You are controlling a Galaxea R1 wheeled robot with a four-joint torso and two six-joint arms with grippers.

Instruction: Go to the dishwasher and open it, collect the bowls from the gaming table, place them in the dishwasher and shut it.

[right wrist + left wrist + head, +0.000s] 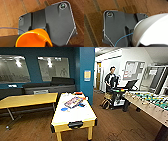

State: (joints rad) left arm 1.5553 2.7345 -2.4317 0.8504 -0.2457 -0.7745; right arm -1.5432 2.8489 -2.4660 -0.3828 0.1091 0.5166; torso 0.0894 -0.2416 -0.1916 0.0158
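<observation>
A: Report the position of the gaming table [75, 114].

B: It stands on the brown floor [112, 127] ahead of the camera, long axis running away from it, white top with a yellow wood edge. A dark fitting [75, 124] sits in the middle of the near end.

A: Location of the bowls?

B: One blue bowl [64, 109] rests on the tabletop near the left long edge, about halfway along. A second blue shape [81, 105] lies toward the right long edge; it is too blurred to confirm as a bowl. Between them lies a flat multicoloured board [73, 102]. Small red and orange items [78, 93] sit at the far end.

A: Surroundings?

B: A yellow table [27, 100] stands left of the gaming table, its corner near the far left edge. A dark sofa [50, 87] runs along the blue wall [35, 52]. A foosball table [150, 103] occupies the right side. A person [111, 78] stands at a control rig [117, 97] beyond it.

A: Gripper state?

B: Cannot tell for either. The left wrist view shows the dark plate over the brown floor, a white rounded shape and a thin blue cable [122, 38]. The right wrist view shows the plate and an orange curved shape.
</observation>
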